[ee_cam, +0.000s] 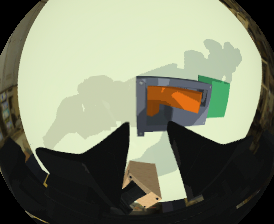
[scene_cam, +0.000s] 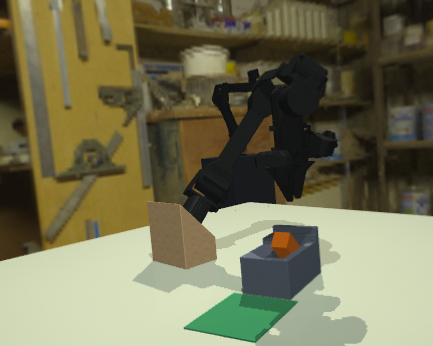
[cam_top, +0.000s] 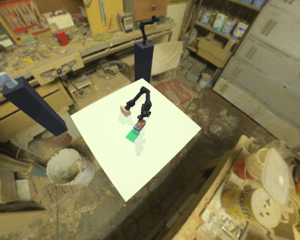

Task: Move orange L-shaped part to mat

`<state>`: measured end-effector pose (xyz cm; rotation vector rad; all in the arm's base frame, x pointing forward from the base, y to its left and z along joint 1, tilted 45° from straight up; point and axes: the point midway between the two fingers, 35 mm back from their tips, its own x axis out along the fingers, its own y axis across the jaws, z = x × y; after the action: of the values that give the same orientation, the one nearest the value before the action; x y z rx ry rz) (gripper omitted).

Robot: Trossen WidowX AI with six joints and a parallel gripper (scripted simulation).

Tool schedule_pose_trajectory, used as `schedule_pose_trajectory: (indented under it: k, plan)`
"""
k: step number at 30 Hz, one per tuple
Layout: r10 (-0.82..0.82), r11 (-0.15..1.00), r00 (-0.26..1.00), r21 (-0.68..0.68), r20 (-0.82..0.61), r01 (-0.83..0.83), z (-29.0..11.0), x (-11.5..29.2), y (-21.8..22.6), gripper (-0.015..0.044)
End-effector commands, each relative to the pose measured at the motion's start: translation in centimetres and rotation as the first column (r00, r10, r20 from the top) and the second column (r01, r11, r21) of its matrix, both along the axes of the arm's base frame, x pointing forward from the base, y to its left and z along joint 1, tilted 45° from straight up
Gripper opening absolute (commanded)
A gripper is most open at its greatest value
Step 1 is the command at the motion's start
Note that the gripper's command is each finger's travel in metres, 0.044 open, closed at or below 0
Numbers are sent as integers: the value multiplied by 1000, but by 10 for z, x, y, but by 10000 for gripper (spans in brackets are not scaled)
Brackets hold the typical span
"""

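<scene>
Hovering half-open and empty above the grey tray [scene_cam: 281, 272], the end effector [scene_cam: 292, 192] risks nudging the tipped orange part [scene_cam: 284, 242] back flush if it descends off-centre toward six o'clock.

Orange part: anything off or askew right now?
Yes. The orange part is not flush: one end sticks up, tilted, above the rim of the grey tray. The gripper hangs above it, part-open and holding nothing. The green mat bears nothing.
</scene>
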<state>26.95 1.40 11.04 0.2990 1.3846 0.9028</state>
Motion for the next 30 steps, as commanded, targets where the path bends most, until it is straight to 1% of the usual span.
schedule_pose_trajectory:
  k: [1, 10, 12, 14, 16, 19, 21, 23, 25, 27, 28, 30]
  plan:
    - [-3, 1000, 1000, 0, 1, 3, 0, 0, 0, 180]
    - [-3, 1000, 1000, 0, 1, 3, 0, 0, 0, 180]
    - [-40, 999, 999, -5, -36, 40, -1, 2, -2, 233]
    - [-121, 993, 986, -20, -114, 120, -4, 5, -5, 280]
    - [-245, 970, 942, -56, -231, 238, -9, 10, -10, 280]
    - [-450, 891, 790, -154, -417, 427, -17, 18, -19, 280]
    - [-567, 816, 643, -239, -515, 527, -23, 23, -26, 280]
    - [-660, 725, 467, -337, -588, 601, -29, 28, -32, 280]
    - [-727, 624, 271, -441, -631, 645, -36, 32, -39, 280]
    - [-761, 526, 82, -539, -643, 658, -42, 36, -45, 280]
    - [-766, 499, 29, -565, -642, 657, -44, 37, -46, 280]
    - [-767, 490, 12, -574, -641, 656, -45, 37, -47, 280]
